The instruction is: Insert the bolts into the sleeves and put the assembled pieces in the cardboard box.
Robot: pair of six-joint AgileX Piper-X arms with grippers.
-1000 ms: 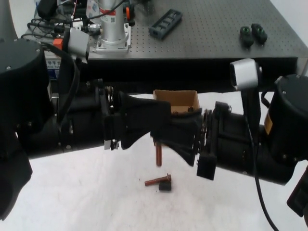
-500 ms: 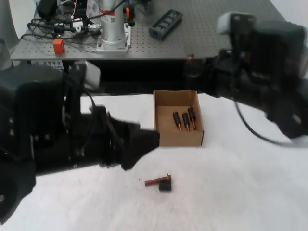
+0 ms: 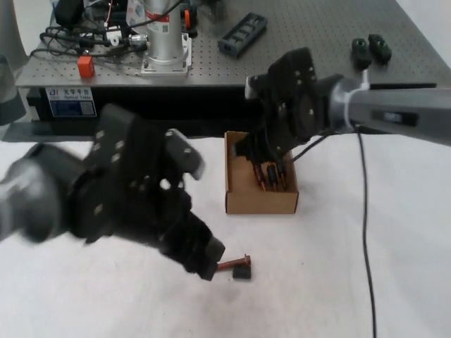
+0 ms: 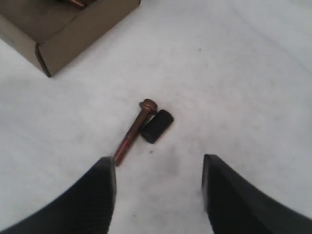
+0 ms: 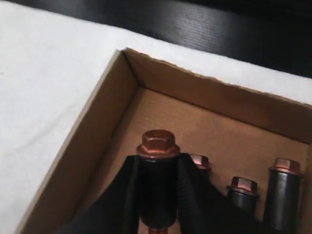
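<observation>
In the high view we see the brown cardboard box [image 3: 261, 201] a little right of the centre of the frame, standing on the white tabletop [image 3: 352, 274]. The right claw [image 5: 157, 170] is above the inside of this box, close to one side wall. It is clenched on the held assembled piece [image 5: 157, 146], a copper bolt with a hexagonal head sitting in a dark cylindrical sleeve. The piece is upright, head up, with the two black fingers pressing on the sleeve from both sides. We cannot tell if its lower end touches the box floor. Beside it, on the box floor, lie three finished pieces [image 5: 242, 191] of the same kind, next to each other.

The left claw [image 4: 158, 168] is in the lower middle of the high view, low over the tabletop and in front of the box. It is released: its two fingers stand wide apart with nothing between them. Just beyond the fingers lies the loose copper bolt [image 4: 132, 131], flat on the tabletop, its threaded tip near one finger. The short black sleeve [image 4: 156, 126] lies on its side right against the bolt, near the head.
</observation>
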